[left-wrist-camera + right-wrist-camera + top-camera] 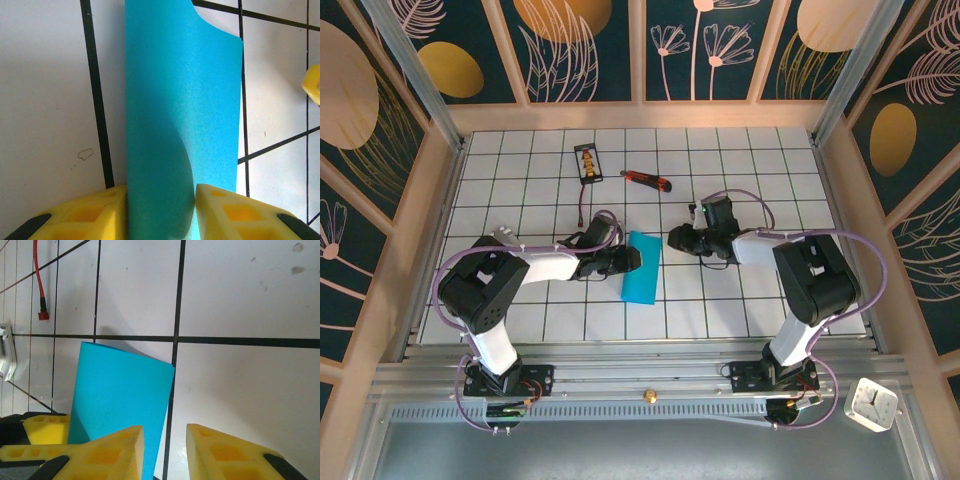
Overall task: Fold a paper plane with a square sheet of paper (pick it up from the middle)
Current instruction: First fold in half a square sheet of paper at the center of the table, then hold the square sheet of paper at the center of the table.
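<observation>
The square sheet of paper (642, 268) is cyan-blue and lies doubled over into a tall rectangle at the middle of the gridded table (720, 160). My left gripper (630, 260) comes at it from the left. In the left wrist view its yellow fingers (100, 212) press on both sides of the bowed paper (180, 100), which fills the gap in the left gripper (160, 192). My right gripper (676, 240) hovers just right of the sheet's far end. Bare table shows through the right gripper (165, 432), whose left finger (110, 450) overlaps the paper's edge (120, 390).
A red-and-black utility knife (647, 180) lies behind the paper. A black-and-yellow device (587, 163) with a red cable (582, 205) sits at the back left. Wooden walls ring the table. A white clock (872, 404) stands off the table's near right corner.
</observation>
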Available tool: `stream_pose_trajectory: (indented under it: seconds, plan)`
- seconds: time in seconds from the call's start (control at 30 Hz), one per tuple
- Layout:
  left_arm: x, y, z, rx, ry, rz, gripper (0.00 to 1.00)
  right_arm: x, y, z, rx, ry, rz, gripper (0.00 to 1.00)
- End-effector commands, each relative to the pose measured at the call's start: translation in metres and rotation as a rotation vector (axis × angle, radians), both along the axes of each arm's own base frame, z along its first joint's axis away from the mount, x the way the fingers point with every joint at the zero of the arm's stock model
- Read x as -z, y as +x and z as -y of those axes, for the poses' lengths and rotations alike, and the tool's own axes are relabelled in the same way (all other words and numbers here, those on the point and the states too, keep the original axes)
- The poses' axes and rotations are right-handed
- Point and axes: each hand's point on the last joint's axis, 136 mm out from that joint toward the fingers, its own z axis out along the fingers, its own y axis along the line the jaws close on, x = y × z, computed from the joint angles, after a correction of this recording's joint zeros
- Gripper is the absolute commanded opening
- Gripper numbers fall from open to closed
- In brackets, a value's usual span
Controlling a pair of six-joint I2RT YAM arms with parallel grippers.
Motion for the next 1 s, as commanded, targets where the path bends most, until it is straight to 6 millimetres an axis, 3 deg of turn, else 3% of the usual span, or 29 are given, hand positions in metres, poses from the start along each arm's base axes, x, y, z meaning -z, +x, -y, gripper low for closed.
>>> stream_pose_trajectory:
  seconds: [0.0,0.43,0.53,0.67,0.97]
  plan:
    - [0.047,-0.022,-0.03,-0.045,0.147,-0.11,0.4,-0.015,0.007,0.007,0.014,-0.011,0.049,0.3]
    - [0.053,-0.023,-0.032,-0.057,0.167,-0.115,0.4,-0.016,-0.004,-0.008,-0.012,0.044,0.032,0.25]
    - [0.054,-0.024,-0.033,-0.056,0.172,-0.116,0.4,-0.014,-0.008,-0.015,-0.028,0.053,0.02,0.17]
    - [0.056,-0.026,-0.034,-0.053,0.178,-0.121,0.4,-0.01,-0.017,-0.028,-0.056,0.078,-0.007,0.0]
    - [0.058,-0.027,-0.035,-0.047,0.188,-0.121,0.4,0.004,-0.045,-0.057,-0.118,0.093,-0.081,0.0]
